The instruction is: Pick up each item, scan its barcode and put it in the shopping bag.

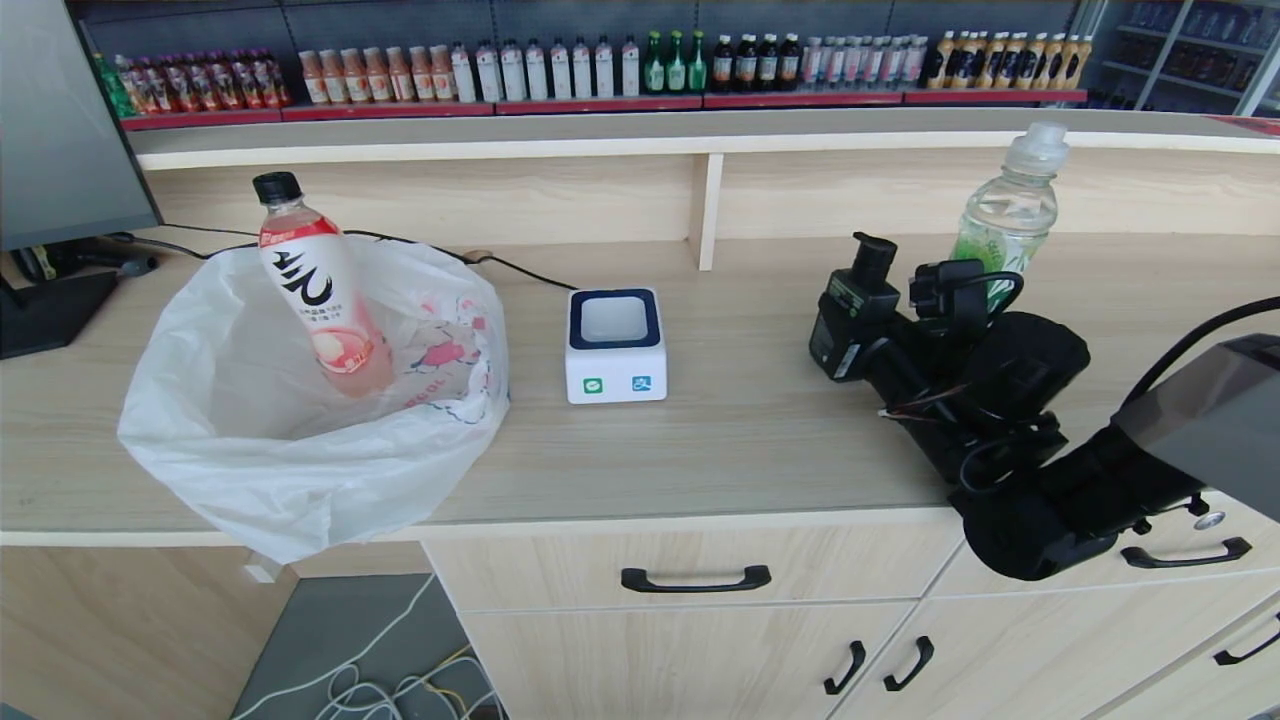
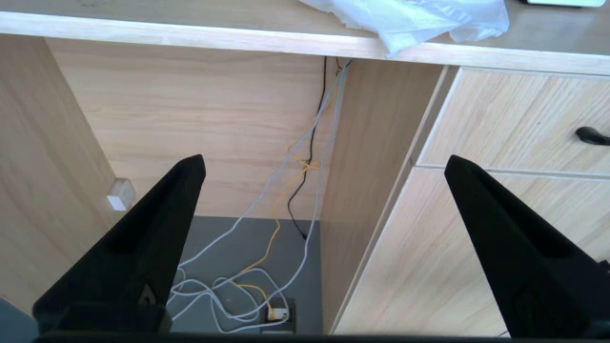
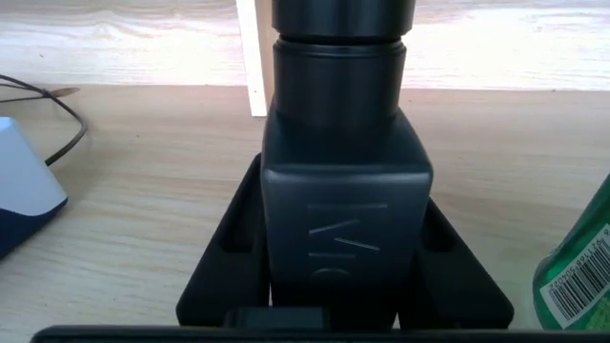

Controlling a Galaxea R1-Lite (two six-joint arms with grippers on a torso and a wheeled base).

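Observation:
A black square bottle with a round cap is clamped in my right gripper, held just above the counter to the right of the scanner. The right wrist view shows the black bottle upright between the fingers of that gripper. The white shopping bag stands open at the left with a pink drink bottle leaning inside it. A clear bottle with a green label stands behind my right arm. My left gripper hangs open below counter height, nothing in it.
The wooden counter has drawers with black handles in front. A monitor base and a cable sit at the back left. An open niche with loose cables faces the left gripper; the bag overhangs the edge.

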